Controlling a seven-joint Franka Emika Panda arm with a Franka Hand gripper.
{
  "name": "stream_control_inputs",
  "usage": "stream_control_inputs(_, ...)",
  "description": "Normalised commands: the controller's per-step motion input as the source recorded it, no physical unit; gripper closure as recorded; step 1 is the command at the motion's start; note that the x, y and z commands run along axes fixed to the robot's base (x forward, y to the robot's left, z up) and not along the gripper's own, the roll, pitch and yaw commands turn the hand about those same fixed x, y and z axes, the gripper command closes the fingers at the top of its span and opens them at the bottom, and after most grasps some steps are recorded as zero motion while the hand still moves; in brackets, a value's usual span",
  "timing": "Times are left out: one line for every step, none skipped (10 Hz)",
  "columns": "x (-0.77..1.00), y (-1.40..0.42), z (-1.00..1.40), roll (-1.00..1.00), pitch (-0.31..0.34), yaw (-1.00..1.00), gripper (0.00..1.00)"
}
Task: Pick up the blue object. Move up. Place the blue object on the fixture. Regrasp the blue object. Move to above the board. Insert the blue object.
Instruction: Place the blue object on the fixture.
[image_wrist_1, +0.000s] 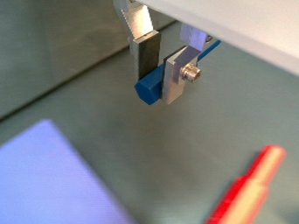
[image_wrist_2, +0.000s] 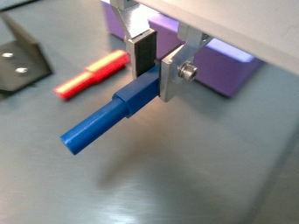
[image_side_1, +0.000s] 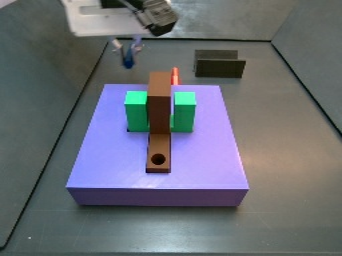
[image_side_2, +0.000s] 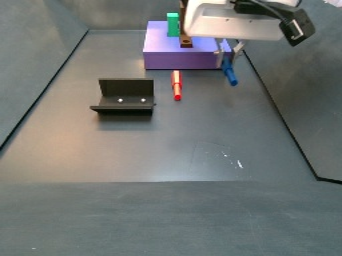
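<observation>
My gripper (image_wrist_2: 160, 72) is shut on the blue object (image_wrist_2: 114, 116), a thin blue peg that sticks out from between the silver fingers. It hangs above the grey floor, clear of it, in both side views (image_side_2: 230, 68) (image_side_1: 128, 52). In a wrist view the peg's end (image_wrist_1: 149, 87) shows between the pads, gripper (image_wrist_1: 160, 79). The lavender board (image_side_1: 160, 150) carries two green blocks (image_side_1: 136, 110) and a brown bar (image_side_1: 160, 125) with a round hole. The dark fixture (image_side_2: 124, 98) stands on the floor, well away from my gripper.
A red peg (image_side_2: 175, 87) lies on the floor between the fixture and the board, also in both wrist views (image_wrist_2: 93, 73) (image_wrist_1: 247, 188). Dark walls enclose the floor (image_side_2: 160, 150).
</observation>
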Motion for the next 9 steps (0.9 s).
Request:
stream_control_inputs(0.61, 0.41, 0.00, -1.00, -0.089, -0.02, 1.00)
stream_control_inputs(0.65, 0.31, 0.02, -1.00, -0.131, -0.02, 1.00)
stream_control_inputs(0.66, 0.23, 0.03, -1.00, -0.149, -0.05, 1.00)
stream_control_inputs(0.66, 0.17, 0.05, -1.00, -0.140, -0.09, 1.00)
stream_control_inputs(0.64, 0.17, 0.02, -1.00, -0.114, -0.09, 1.00)
stream_control_inputs(0.64, 0.12, 0.00, -1.00, -0.040, -0.15, 1.00)
stream_control_inputs(0.64, 0.07, 0.02, -1.00, 0.000, -0.20, 1.00)
stream_control_inputs(0.62, 0.04, 0.08, -1.00, 0.000, -0.21, 1.00)
stream_control_inputs(0.61, 0.05, 0.11, -1.00, 0.000, -0.19, 1.00)
